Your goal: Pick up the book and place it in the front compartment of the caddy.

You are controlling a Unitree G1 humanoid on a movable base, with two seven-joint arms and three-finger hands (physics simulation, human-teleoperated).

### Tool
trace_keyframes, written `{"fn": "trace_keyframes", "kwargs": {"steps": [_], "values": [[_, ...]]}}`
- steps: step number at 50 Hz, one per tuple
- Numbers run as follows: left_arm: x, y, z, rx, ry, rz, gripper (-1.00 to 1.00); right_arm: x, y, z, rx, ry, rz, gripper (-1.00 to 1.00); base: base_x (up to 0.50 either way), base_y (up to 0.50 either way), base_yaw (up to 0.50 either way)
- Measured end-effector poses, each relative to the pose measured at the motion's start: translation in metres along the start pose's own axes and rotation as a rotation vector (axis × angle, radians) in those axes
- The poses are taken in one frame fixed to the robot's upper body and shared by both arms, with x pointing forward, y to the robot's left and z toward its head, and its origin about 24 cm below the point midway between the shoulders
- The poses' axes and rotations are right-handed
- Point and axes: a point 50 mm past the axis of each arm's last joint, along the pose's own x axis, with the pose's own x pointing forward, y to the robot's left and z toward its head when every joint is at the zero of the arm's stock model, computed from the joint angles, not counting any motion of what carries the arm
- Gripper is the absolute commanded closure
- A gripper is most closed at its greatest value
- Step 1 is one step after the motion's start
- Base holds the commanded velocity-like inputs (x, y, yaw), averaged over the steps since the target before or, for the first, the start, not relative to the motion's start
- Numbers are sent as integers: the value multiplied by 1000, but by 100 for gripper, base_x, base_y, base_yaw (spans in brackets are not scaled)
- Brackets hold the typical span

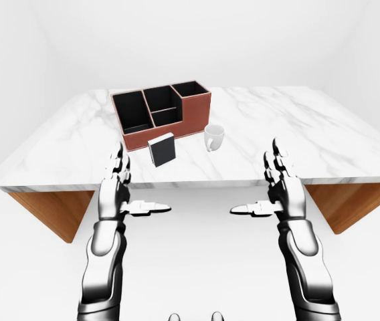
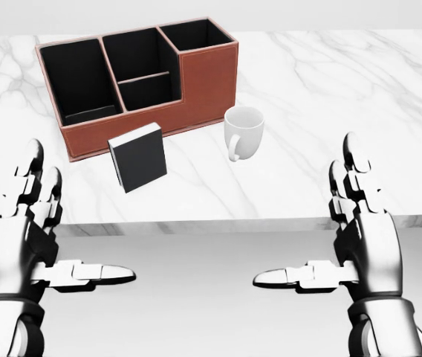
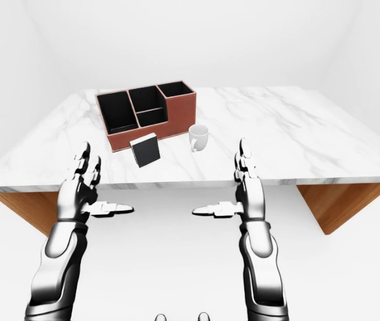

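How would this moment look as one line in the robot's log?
book: standing on table, untouched | caddy: above it in head view | left hand: open | right hand: open

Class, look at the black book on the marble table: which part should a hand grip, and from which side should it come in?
The book stands upright, tilted, just below the caddy in the head view. Probably best: grip its two broad black covers near the top edge, coming from above. The left hand is nearer; the mug stands to its right, so approaching from the left looks freer.

Black book (image 2: 138,158), brown caddy (image 2: 203,82) with black inside, white mug (image 2: 244,129), white grey-veined marble table (image 2: 345,97).
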Motion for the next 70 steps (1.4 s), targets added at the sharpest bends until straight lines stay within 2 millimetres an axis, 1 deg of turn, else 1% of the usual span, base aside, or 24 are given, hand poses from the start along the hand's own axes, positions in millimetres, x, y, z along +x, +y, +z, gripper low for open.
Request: {"fn": "trace_keyframes", "kwargs": {"steps": [5,10,22,28,38,53,70], "values": [[4,7,15,5,-64,14,-100,-1,0,15,-8,-61,13,-100,0,0,0],[6,11,25,8,-106,23,-100,-2,1,23,-15,-99,23,-100,0,0,0],[7,16,41,10,-176,32,-100,-5,1,40,-27,-170,30,-100,0,1,0],[8,17,47,7,-202,31,-100,-6,1,47,-31,-198,29,-100,0,47,0],[8,18,52,9,-221,36,-100,-7,1,53,-30,-226,33,-100,0,50,0],[7,19,53,10,-225,38,-100,-8,2,56,-25,-238,36,-100,0,50,0],[8,19,52,10,-221,38,-100,-9,3,58,-40,-249,47,-100,0,2,0]]}}
